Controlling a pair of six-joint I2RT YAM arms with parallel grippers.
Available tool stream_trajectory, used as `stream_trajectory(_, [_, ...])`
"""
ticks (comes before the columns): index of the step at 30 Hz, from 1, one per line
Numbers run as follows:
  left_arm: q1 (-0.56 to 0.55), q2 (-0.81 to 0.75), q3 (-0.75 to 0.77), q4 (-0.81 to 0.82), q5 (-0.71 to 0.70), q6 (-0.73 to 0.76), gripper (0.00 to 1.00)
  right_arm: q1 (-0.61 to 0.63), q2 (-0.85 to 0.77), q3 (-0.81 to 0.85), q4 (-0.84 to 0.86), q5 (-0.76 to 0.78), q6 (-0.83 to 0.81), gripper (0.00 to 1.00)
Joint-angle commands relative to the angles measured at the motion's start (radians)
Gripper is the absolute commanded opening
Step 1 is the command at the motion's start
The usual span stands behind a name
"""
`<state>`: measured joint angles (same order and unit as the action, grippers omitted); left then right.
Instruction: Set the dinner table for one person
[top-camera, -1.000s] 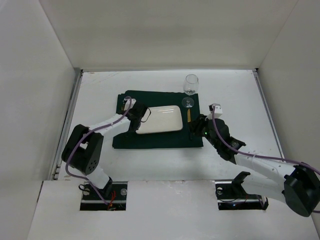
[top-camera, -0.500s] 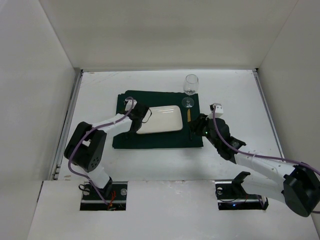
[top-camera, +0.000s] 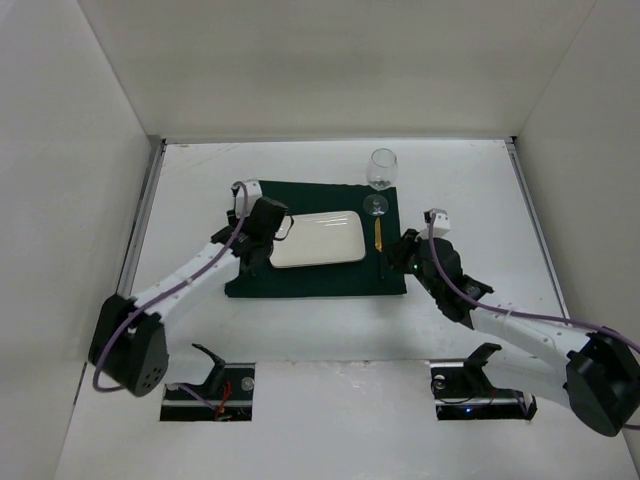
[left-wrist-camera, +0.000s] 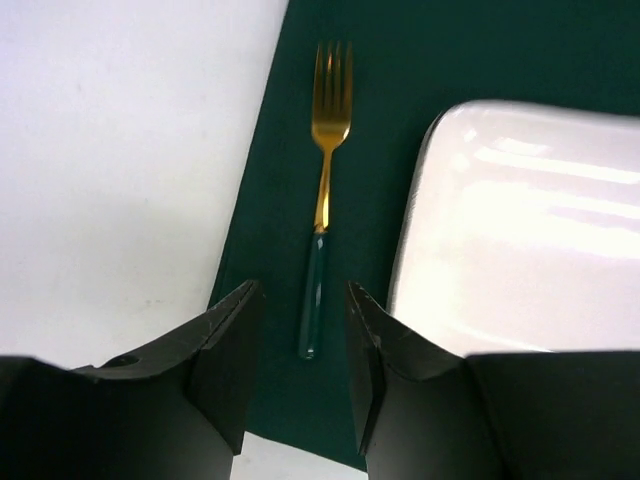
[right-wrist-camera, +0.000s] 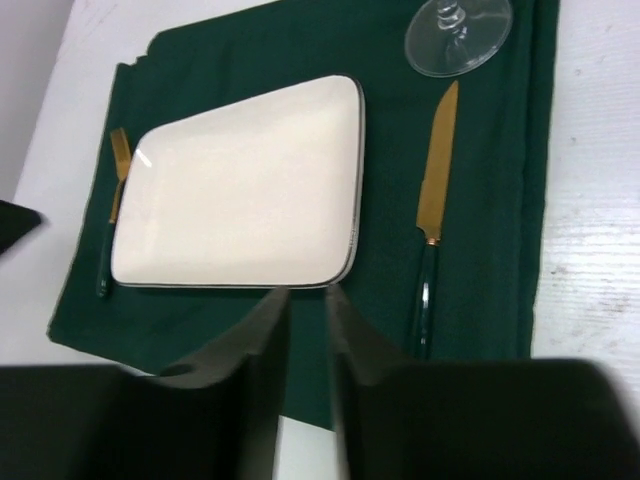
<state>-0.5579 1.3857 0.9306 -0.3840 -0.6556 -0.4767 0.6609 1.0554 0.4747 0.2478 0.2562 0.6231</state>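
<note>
One dark green cloth lies at the middle of the white desk, which fills the floor of the walled cell in the top view. On the cloth I see a white rectangular plate. A fork with a gold head and a dark green handle lies just beside the plate's left edge, not touching it, with its tines pointing away from the arm bases. A knife of the same make lies along the plate's right side, its tip toward the foot of a wine glass that stands upright on the cloth's far right corner. The left jaws hang above the fork's handle end, apart and empty; in the left wrist view I see the fork through the gap. The right jaws hover over the cloth's right edge near the knife's handle. Only a narrow slit separates them, and they hold nothing.
</note>
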Motion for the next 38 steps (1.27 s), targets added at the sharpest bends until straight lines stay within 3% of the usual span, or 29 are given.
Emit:
stream_trajectory(1, [0.003,-0.164,-0.038,0.048,-0.015,-0.086,0.36,-0.025,-0.044,-0.022,0.054,0.046,0.026,0.18])
stream_trajectory(5, [0.077,-0.315,-0.154,0.091,-0.009,-0.212,0.42,-0.083,-0.124,-0.079,0.07,0.09,0.073,0.19])
stream_trajectory(11, [0.299,-0.433,-0.315,0.096,0.128,-0.347,0.49,-0.175,-0.166,-0.139,0.102,0.089,0.145,0.56])
stream_trajectory(15, [0.417,-0.464,-0.384,0.073,0.191,-0.367,0.52,-0.185,-0.123,-0.142,0.119,0.086,0.17,0.68])
stream_trajectory(21, [0.476,-0.507,-0.415,0.057,0.203,-0.364,0.57,-0.185,-0.061,-0.14,0.143,0.074,0.191,0.72])
stream_trajectory(38, [0.517,-0.445,-0.423,0.085,0.248,-0.336,0.53,-0.203,-0.048,-0.156,0.18,0.097,0.185,0.75])
